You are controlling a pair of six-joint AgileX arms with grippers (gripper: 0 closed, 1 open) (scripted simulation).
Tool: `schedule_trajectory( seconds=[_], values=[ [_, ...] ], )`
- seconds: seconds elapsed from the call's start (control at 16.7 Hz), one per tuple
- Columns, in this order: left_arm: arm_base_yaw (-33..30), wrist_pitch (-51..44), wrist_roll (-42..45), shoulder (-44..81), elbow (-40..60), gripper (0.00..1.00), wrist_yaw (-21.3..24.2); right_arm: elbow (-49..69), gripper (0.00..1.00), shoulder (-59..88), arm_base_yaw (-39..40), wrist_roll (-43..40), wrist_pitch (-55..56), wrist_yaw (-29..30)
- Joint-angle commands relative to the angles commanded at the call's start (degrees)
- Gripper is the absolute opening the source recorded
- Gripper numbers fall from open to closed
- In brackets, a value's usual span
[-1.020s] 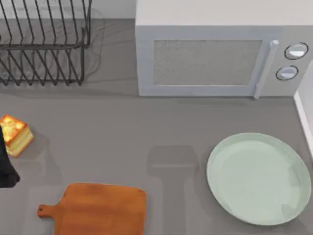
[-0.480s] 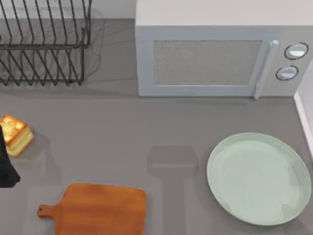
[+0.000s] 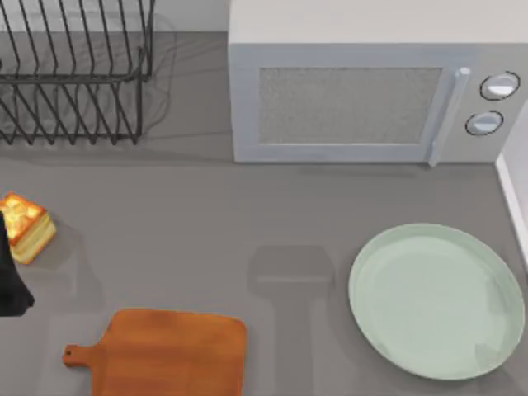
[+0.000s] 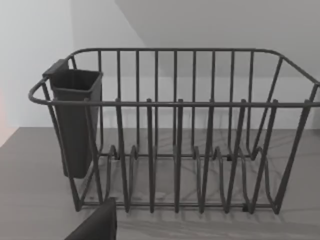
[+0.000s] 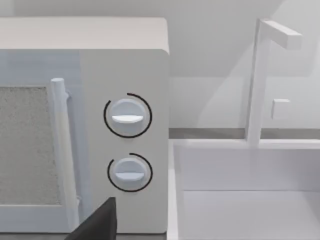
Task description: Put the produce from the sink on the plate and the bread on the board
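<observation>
The bread (image 3: 26,226) sits at the table's left edge, just above the board (image 3: 169,352). Our left arm (image 3: 10,276) hangs clear of its near side (we cannot tell what the gripper is doing). The plate (image 3: 437,301) lies bare at right. A blind approach could nudge the bread off the table's edge.
</observation>
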Motion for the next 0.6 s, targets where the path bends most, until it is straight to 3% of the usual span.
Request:
schedule_trajectory(
  seconds=[0.6],
  values=[
    [0.0, 0.0, 0.0, 0.0, 0.0, 1.0, 0.0, 5.46, 1.0, 5.94, -1.18, -1.12, -3.6, 0.01]
  ],
)
